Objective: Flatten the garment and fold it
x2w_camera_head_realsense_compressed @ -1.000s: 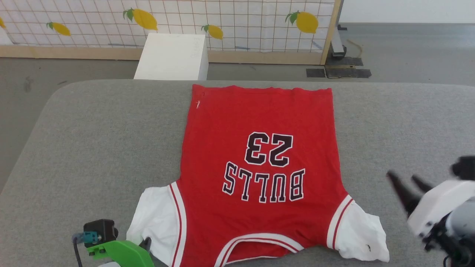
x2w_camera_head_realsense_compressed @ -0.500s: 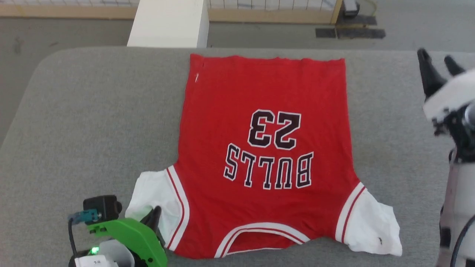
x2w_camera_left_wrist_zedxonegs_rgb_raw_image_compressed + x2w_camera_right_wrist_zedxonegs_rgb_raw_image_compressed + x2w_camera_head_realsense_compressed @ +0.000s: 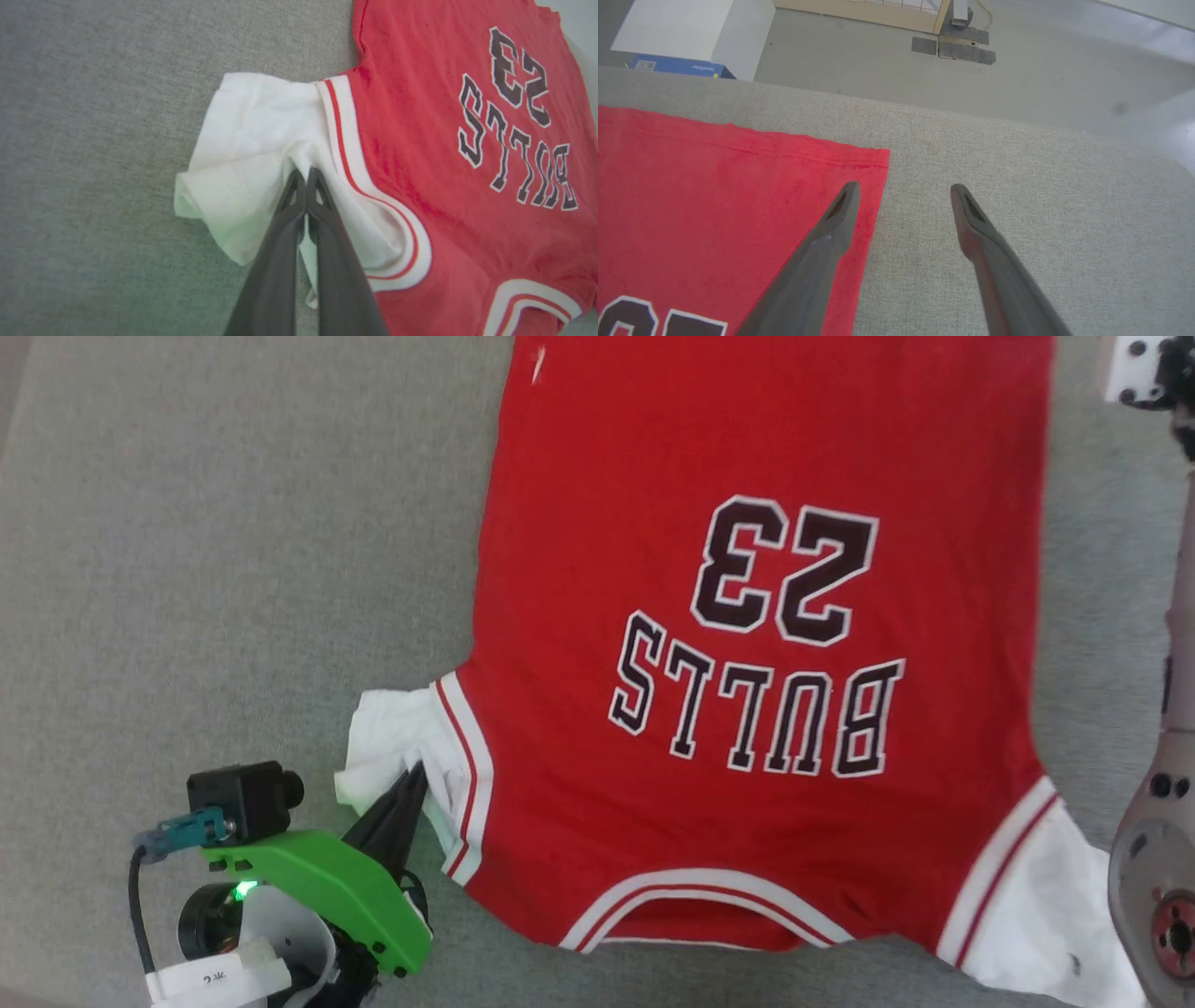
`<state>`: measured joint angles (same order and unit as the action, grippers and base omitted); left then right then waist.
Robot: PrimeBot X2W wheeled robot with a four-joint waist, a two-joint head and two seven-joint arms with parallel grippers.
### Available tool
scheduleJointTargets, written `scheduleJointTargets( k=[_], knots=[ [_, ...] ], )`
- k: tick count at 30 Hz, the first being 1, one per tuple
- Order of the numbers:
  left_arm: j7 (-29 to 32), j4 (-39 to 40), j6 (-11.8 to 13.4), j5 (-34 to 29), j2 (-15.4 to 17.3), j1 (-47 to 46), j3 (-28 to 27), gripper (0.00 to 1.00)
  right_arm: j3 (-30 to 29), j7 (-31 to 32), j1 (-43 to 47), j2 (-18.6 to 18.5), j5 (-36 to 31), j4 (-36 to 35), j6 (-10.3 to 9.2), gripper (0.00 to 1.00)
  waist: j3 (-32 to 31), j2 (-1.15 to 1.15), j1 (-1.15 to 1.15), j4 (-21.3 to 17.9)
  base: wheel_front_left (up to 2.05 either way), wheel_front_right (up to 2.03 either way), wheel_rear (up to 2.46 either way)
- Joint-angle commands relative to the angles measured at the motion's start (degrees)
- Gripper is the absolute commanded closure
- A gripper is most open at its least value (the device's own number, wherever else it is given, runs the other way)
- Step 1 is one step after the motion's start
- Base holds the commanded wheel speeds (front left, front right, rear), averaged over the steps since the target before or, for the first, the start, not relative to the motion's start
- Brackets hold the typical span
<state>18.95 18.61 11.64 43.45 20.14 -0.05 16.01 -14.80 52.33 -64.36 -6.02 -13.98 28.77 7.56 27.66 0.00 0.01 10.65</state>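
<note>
My left gripper [image 3: 306, 175] slants down, pinching the jersey's [image 3: 747, 569] sleeve [image 3: 243, 140]; my right gripper [image 3: 904, 189] hangs spread over the hem corner, hem toward the worktop's [image 3: 233, 569] far edge.

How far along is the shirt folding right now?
Done: the shirt lies print up on the grey pad, its red body mostly flat. In hand: the left hand is shut on the bunched white sleeve, and the right hand is open at the far hem corner. Left: smoothing the sleeves, then every fold; none is made yet.
</note>
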Motion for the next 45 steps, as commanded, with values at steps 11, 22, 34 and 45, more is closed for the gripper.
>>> scheduleJointTargets(
  k=[11,22,34,45],
  knots=[
    [-1.47,0.99,-1.90,1.56,-0.80,-1.44,0.64,1.00,3.19,5.17,-2.18,-1.42,-3.93,-0.30,-0.08,0.00,11.51,0.00,-0.01,4.31,0.00,0.00,0.00],
    [-1.57,-0.02,-1.42,1.41,-0.47,-1.33,0.41,1.00,4.11,11.85,-1.07,-2.24,-0.59,0.21,-0.08,1.00,8.57,0.00,-0.01,3.19,0.00,0.00,0.00],
    [-0.34,-2.86,0.73,-0.40,0.21,-0.35,1.45,1.00,10.18,3.19,8.47,-9.47,13.32,-11.81,-0.08,1.00,-6.50,0.00,-0.01,-2.47,0.00,0.00,0.00],
    [0.97,-3.33,4.51,-1.21,0.27,3.94,2.02,1.00,6.67,6.74,45.83,-12.51,25.01,-33.86,-0.08,1.00,-16.94,0.00,-0.01,-10.42,0.00,0.00,0.00]
  ],
)
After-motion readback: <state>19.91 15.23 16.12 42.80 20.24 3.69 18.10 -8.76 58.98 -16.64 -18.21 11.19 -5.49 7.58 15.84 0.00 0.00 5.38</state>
